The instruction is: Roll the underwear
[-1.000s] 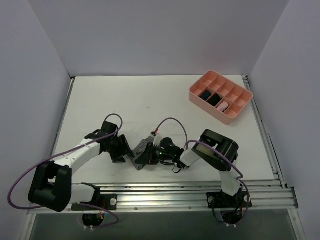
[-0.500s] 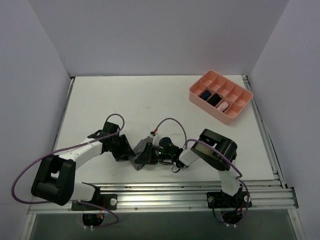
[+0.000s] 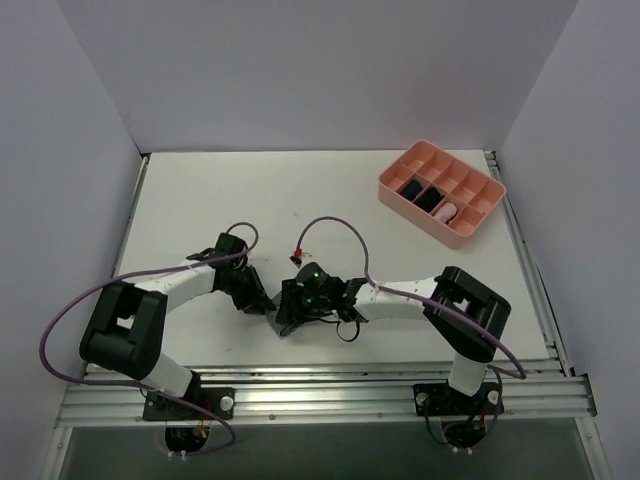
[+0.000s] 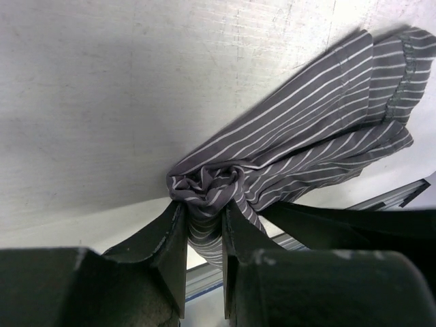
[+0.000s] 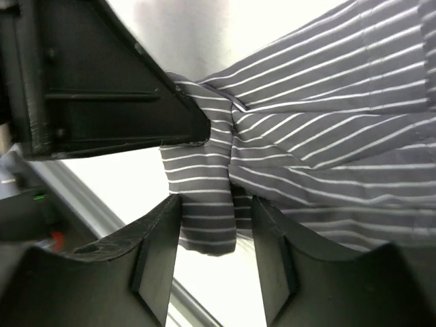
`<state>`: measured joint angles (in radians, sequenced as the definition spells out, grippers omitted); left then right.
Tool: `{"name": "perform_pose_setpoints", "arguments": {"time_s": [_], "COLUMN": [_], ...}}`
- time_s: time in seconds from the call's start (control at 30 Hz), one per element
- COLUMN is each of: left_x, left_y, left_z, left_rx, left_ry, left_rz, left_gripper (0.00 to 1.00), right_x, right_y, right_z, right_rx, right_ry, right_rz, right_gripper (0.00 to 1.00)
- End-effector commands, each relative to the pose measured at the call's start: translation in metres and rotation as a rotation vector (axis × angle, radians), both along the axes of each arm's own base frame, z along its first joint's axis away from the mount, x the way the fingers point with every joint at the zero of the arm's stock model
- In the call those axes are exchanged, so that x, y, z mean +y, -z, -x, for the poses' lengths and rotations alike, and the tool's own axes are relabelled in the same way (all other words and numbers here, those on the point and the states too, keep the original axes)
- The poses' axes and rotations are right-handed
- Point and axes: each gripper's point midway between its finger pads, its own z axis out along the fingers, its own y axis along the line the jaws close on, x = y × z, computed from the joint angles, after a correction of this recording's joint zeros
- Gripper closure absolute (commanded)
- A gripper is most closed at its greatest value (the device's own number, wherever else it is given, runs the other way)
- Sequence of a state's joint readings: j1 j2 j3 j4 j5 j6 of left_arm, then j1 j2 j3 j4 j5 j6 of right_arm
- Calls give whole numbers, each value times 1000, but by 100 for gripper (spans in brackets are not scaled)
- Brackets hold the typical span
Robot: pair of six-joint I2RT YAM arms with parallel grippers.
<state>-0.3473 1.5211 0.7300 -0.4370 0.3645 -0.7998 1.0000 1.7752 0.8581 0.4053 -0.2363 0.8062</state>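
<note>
The underwear [image 4: 306, 129], grey cloth with fine white stripes, lies on the white table near its front edge, one end twisted into a tight bunch. My left gripper [image 4: 204, 210] is shut on that bunch [image 4: 208, 187], which fills the gap between its fingers. My right gripper [image 5: 214, 204] is open. A loose striped flap [image 5: 204, 211] hangs between its fingers with daylight on both sides. In the top view the left gripper [image 3: 262, 300] and the right gripper [image 3: 292, 308] meet tip to tip and hide most of the cloth.
A pink divided tray [image 3: 465, 238] stands at the back right with small dark and pink bundles in it. The metal rail [image 3: 320, 385] runs along the table's front edge just in front of the grippers. Purple cables loop above both arms.
My left gripper has closed on the bunched end of the cloth. My right gripper has let go and opened, and it has turned.
</note>
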Motion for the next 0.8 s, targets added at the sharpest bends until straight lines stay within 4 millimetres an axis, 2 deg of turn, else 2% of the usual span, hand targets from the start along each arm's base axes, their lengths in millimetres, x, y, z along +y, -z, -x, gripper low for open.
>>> {"name": "perform_pose_setpoints", "arguments": {"time_s": [0.0, 0.03, 0.1, 0.13, 0.17, 0.23, 0.37, 0.53, 0.57, 0.7, 0.77], "left_x": [24, 23, 23, 22, 20, 19, 16, 17, 17, 17, 17], "left_y": [27, 27, 28, 29, 28, 29, 31, 32, 31, 30, 31], "left_z": [23, 22, 22, 23, 22, 24, 25, 26, 26, 25, 26], "left_rx": [95, 99, 110, 117, 115, 126, 136, 147, 148, 148, 152], "left_ry": [42, 45, 49, 56, 60, 72, 78, 83, 84, 87, 89], "left_rz": [-167, -170, -178, -185, -187, -203, -218, -239, -241, -250, -252], "left_gripper": [82, 82, 82, 81, 82, 82, 82, 82, 82, 82, 82], "right_x": [-33, -35, -28, -18, -20, -11, -1, 1, 3, 12, 11], "right_y": [-5, -8, -16, -27, -26, -35, -37, -29, -23, -25, -18], "right_z": [-5, -7, -5, -7, -4, -1, 3, 0, 5, 8, 10], "right_rx": [-159, -200, -272, -308, -323, -375, -439, -507, -514, -558, -555], "right_ry": [-14, -23, -32, -34, -50, -62, -105, -154, -180, -207, -214], "right_rz": [282, 323, 358, 344, 380, 392, 442, 561, 589, 615, 640], "right_gripper": [58, 58, 57, 56, 56, 56, 55, 55, 55, 55, 55]}}
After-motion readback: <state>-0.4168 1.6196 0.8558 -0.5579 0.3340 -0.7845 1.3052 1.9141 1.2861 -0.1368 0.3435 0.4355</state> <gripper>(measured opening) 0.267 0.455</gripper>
